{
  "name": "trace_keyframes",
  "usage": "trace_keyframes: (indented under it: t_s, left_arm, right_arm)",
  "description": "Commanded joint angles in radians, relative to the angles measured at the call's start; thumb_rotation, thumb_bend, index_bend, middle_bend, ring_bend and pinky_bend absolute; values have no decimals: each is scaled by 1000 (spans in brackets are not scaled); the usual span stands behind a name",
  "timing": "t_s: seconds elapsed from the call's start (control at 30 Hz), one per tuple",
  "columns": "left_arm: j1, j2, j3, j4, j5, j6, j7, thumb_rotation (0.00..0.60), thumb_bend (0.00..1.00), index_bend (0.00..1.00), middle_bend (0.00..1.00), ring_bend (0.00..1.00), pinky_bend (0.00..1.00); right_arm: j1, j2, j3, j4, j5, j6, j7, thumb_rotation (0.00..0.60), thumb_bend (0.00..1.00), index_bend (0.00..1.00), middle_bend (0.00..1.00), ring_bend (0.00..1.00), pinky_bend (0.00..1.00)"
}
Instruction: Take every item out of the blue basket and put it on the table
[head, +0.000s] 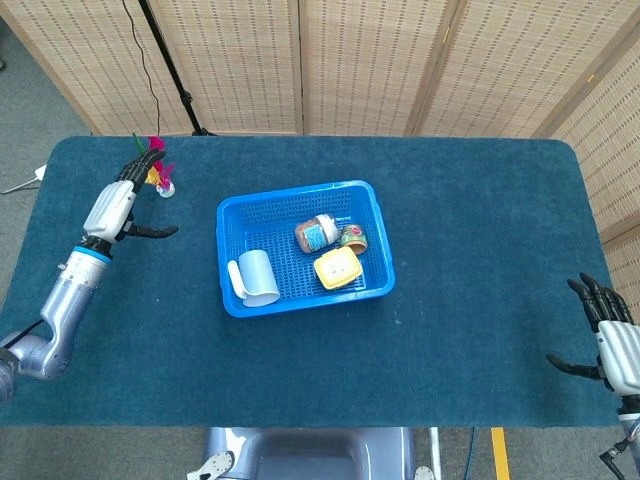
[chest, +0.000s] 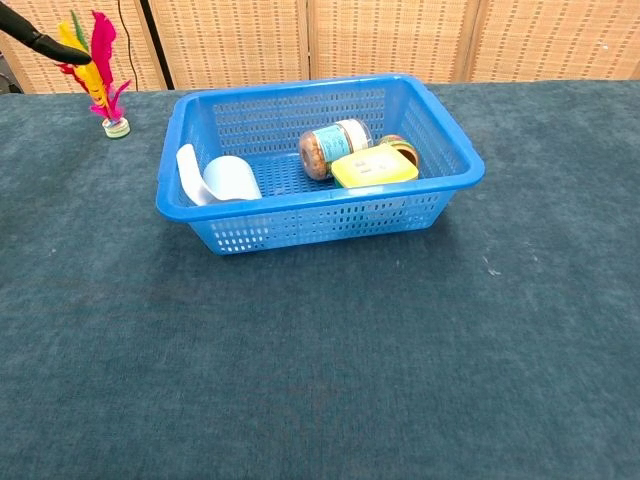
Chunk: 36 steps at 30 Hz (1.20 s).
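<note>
Feather shuttlecock (chest: 98, 80), pink and yellow, stands upright on the table (head: 470, 250) well left of the blue basket (head: 380, 262); left hand (head: 113, 205) beside it, fingers spread, holding nothing. Basket holds a white cup (head: 257, 277), a labelled jar (head: 318, 233) (writing illegible) and a yellow box (head: 337, 268). Right hand (head: 610, 345) open at the table's near right edge.

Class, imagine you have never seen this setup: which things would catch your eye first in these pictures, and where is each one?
The blue basket near the middle of the dark teal table stands out most, with a white cup, a jar lying on its side and a yellow box inside. Next comes the pink and yellow feathered shuttlecock standing upright on the table beyond the basket's left end, with the left hand open beside it.
</note>
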<state>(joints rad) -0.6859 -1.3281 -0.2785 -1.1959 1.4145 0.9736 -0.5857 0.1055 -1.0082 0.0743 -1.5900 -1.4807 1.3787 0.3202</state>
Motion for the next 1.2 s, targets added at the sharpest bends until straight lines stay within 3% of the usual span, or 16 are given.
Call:
trace_keyframes:
  t_s: [0.03,0.27,0.53,0.7,1.2]
  left_arm:
    - [3,118,60,-203,92,33,213,600,60,0,0,0,0]
    - [-62,129,74,-401,-2,-103,539,600,60,0,0,0,0]
    - [-184,-12,21,-433,-282,-225,717,600,60,0,0,0,0]
    - [-279,-165,-14,-347,-457,-236,775,600,60,0,0,0,0]
    - [-438,-463,-100,-87,-718,-181,836,600,63,0,0,0,0]
  right_arm:
    - [-2,3,-2,-2,-5,5,8,600,0,0,0,0,0]
    - [-2,9,-3,-1,-10,11,24,600,0,0,0,0,0]
    - [6,9,2,16,6,-8,49,600,0,0,0,0,0]
    - [15,8,5,35,22,-32,75,600,0,0,0,0,0]
    - [25,12,23,77,69,-69,149,600,0,0,0,0,0]
